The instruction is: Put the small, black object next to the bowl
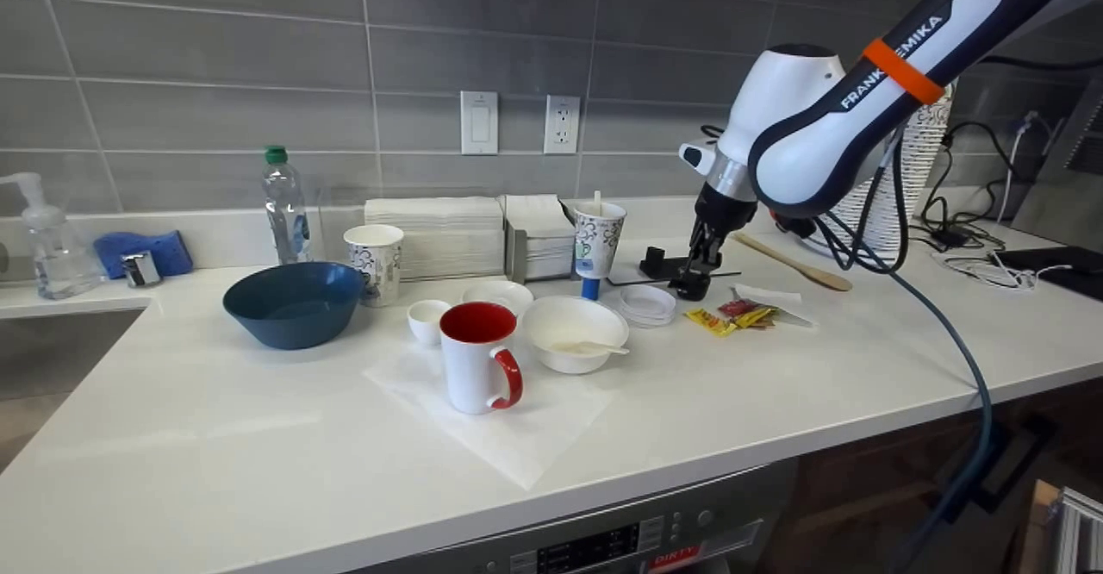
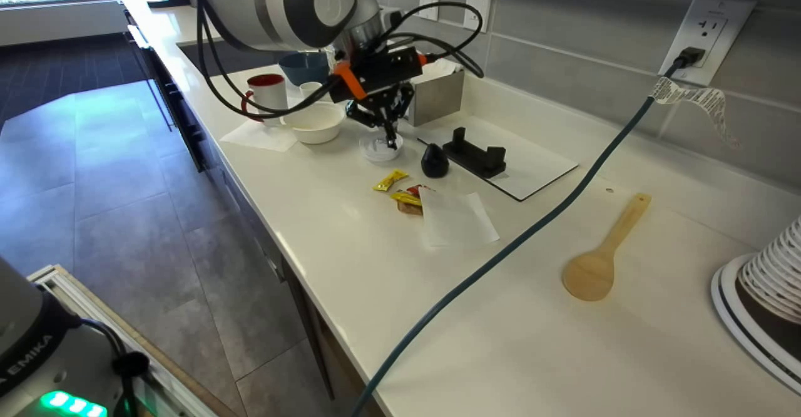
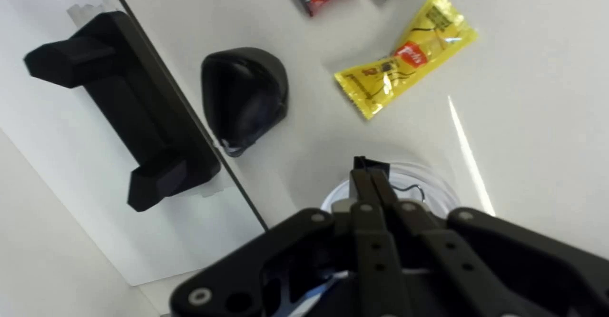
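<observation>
Gray rectangular wall tiles [image 1: 258,53] back a smooth, glossy white bench [image 2: 331,235]. On it lies the small, rounded, tapering black object [image 2: 434,160], just beside a thin, dark-edged white panel [image 3: 157,245] bearing a black two-post stand [image 3: 138,112]. The black end effector [image 3: 370,173], its slim fingers [image 3: 363,189] pressed together, hangs apart from that object, near clear, round, shallow dishes [image 2: 374,151]. Past these dishes sits a round white bowl [image 1: 560,326] with a pale spoon [image 1: 593,348] in it. A shiny yellow packet [image 3: 404,60] lies near the black object.
</observation>
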You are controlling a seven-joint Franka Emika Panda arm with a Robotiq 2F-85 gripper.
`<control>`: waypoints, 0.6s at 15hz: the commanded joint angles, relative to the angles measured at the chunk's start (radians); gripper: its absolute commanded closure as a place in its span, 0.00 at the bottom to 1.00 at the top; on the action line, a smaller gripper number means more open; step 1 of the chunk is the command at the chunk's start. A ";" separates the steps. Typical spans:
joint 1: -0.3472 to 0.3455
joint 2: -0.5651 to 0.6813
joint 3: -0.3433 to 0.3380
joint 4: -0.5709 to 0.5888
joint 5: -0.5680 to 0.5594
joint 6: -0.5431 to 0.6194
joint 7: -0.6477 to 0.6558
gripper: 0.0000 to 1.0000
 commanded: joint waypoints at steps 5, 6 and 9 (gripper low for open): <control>0.079 -0.038 0.034 -0.091 -0.116 -0.036 0.190 0.99; 0.086 -0.040 0.040 -0.098 -0.118 -0.040 0.199 0.99; 0.108 -0.047 0.038 -0.110 -0.174 -0.032 0.262 0.99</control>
